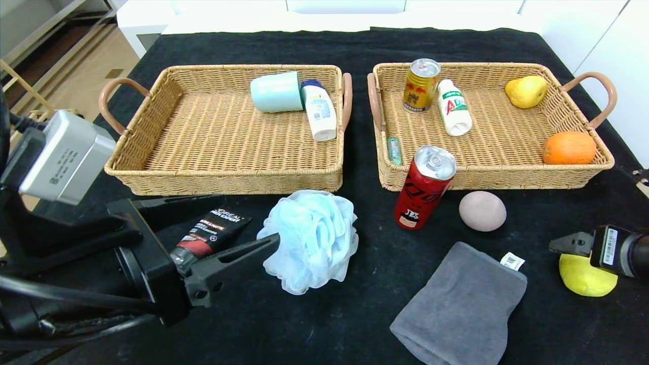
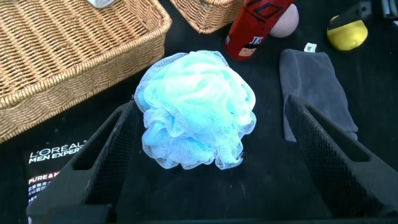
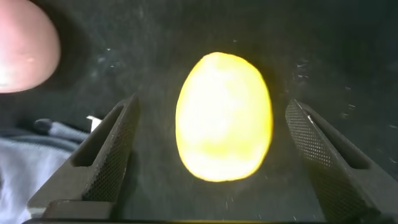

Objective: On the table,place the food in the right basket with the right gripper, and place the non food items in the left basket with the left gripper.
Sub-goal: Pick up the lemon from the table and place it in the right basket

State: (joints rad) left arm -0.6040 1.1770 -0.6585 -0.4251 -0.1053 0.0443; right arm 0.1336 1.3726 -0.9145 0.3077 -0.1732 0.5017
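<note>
A pale blue bath pouf [image 1: 310, 241] lies on the black table in front of the left basket [image 1: 223, 177]. My left gripper [image 1: 251, 215] is open just left of it. In the left wrist view the pouf [image 2: 199, 106] sits between the spread fingers of the left gripper [image 2: 208, 106], and no contact shows. At the table's right edge my right gripper [image 1: 573, 253] is open over a yellow lemon [image 1: 583, 279]. The right wrist view shows the lemon [image 3: 224, 118] lying between the wide-apart fingers of the right gripper [image 3: 212, 104], untouched. The right basket [image 1: 507, 177] stands behind.
A black L'Oreal tube [image 1: 210, 230], red can [image 1: 423, 187], pink egg-shaped thing [image 1: 482, 211] and grey cloth [image 1: 461, 304] lie loose. The left basket holds a cup [image 1: 276, 91] and bottle [image 1: 319, 109]. The right holds a gold can [image 1: 421, 83], bottle [image 1: 454, 106], pear [image 1: 527, 91], orange [image 1: 569, 148].
</note>
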